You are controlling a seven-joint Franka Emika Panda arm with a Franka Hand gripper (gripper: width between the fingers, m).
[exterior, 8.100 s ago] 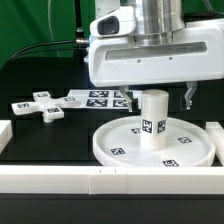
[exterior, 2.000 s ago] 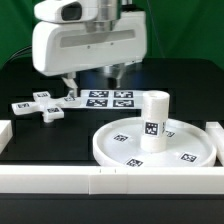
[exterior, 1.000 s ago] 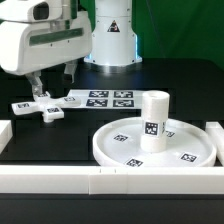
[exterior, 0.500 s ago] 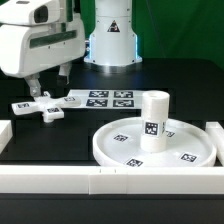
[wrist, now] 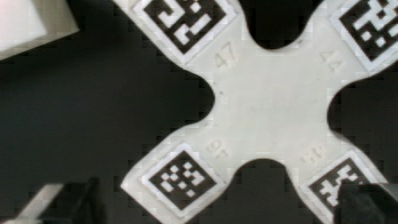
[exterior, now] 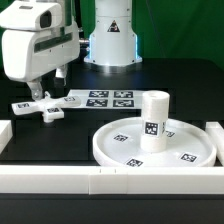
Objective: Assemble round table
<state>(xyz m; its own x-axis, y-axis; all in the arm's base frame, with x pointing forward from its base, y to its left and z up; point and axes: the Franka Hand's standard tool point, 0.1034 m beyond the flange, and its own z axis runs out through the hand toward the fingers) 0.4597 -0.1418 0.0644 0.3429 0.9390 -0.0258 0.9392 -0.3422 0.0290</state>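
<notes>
1. The bench (exterior: 60,140) is showing as a flat, matte black surface. A green curtain (exterior: 185,30) is hanging across the back of the room behind it.
2. The marker board (exterior: 100,99) is lying flat on the bench, with its black-and-white tags facing up. The arm's white base (exterior: 110,40) is standing behind the marker board, farther from the camera.
3. The cross-shaped foot (exterior: 38,107) is lying flat on the bench just beside the marker board, on the exterior view's left of it. The tags on its arms are facing up.
4. The gripper (exterior: 48,88) is hovering directly over the foot, to the exterior view's left of the marker board. Its fingers (exterior: 35,92) are spread wide and are holding nothing. The fingertip farther from the exterior camera is not touching the foot, but I cannot tell whether the nearer one is.
5. In the wrist view the foot (wrist: 267,100) is filling most of the picture. The dark fingers (wrist: 63,205) are showing at one edge, beyond two of its tagged arms.
6. The round disc (exterior: 120,150) is resting on the bench in front of the marker board, nearer the camera and toward the exterior view's right. It is well apart from the foot.
7. The leg (exterior: 153,120) is standing upright at the middle of the disc, with one tag facing the camera.
8. White border rails (exterior: 100,182) are running along the bench edges in front of the marker board and out to both sides of it.
</notes>
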